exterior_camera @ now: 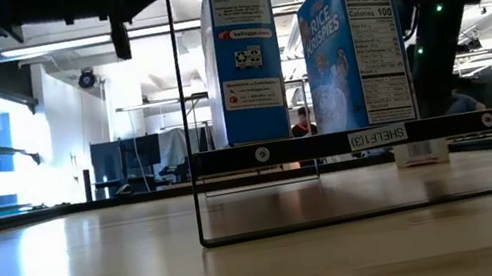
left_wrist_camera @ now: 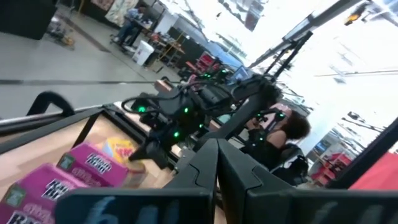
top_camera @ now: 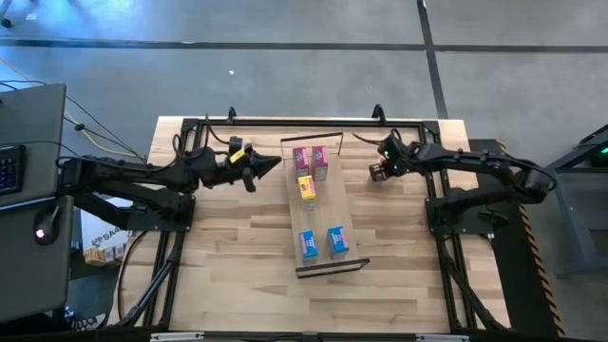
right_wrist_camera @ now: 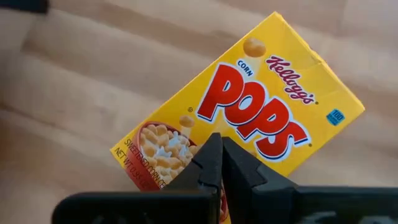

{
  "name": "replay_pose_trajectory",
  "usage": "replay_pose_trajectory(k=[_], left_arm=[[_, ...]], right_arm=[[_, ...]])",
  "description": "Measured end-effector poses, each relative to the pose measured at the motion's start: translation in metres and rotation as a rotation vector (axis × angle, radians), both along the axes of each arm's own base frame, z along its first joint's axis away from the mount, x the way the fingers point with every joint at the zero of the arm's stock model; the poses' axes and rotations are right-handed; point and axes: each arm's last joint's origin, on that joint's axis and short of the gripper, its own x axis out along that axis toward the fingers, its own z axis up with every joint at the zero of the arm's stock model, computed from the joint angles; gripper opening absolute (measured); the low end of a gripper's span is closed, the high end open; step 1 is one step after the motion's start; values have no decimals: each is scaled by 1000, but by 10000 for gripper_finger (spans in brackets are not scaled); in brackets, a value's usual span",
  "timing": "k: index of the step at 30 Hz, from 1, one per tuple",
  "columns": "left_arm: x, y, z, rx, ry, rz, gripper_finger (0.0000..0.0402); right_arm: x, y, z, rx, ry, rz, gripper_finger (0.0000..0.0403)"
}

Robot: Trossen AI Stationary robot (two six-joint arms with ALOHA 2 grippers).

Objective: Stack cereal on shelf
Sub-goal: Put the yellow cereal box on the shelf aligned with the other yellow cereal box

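The shelf is a pale plank with black end frames in the table's middle. Five boxes stand on it: two pink at its far end, one yellow just in front of them, and two blue at its near end, which also show in the low view. A second yellow box lies flat on the table right of the shelf's far end. My right gripper is shut, pointing down over it. My left gripper is shut and empty, in the air just left of the pink boxes. My right gripper's shut fingertips point down at the flat yellow box's printed face, near the end with the bowl picture. I cannot tell whether they touch it. The box lies flat on the table.
Black frame rails run along the table's far edge and sides. Bare tabletop lies left and right of the shelf toward the near edge. A person sits beyond the table in the room.
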Motion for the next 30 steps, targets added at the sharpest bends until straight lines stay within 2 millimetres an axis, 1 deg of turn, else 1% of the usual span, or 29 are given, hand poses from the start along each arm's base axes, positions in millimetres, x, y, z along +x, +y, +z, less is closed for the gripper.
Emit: replay_pose_trajectory(k=[2, 5, 10, 15, 20, 25, 30], left_arm=[[-3, 0, 3, 24, -11, -11, 0], [-9, 2, 10, 57, -35, -26, 0], [-24, 3, 24, 107, -92, -11, 0], [-38, 4, 34, 157, -126, 16, 0], [-47, 5, 39, 180, -134, 33, 0], [-51, 4, 40, 212, -118, 40, 0], [-52, 4, 40, 212, -116, 39, 0]], right_arm=[[2, 4, 1, 11, -27, -25, 0], [6, 13, 0, 66, -38, 11, 0], [9, 42, 0, 168, 11, 86, 0], [4, 80, 3, 248, 72, 132, 0], [1, 124, 8, 349, 54, 176, 0], [-4, 171, 7, 450, 47, 218, 0], [-13, 214, 4, 548, 29, 197, 0]])
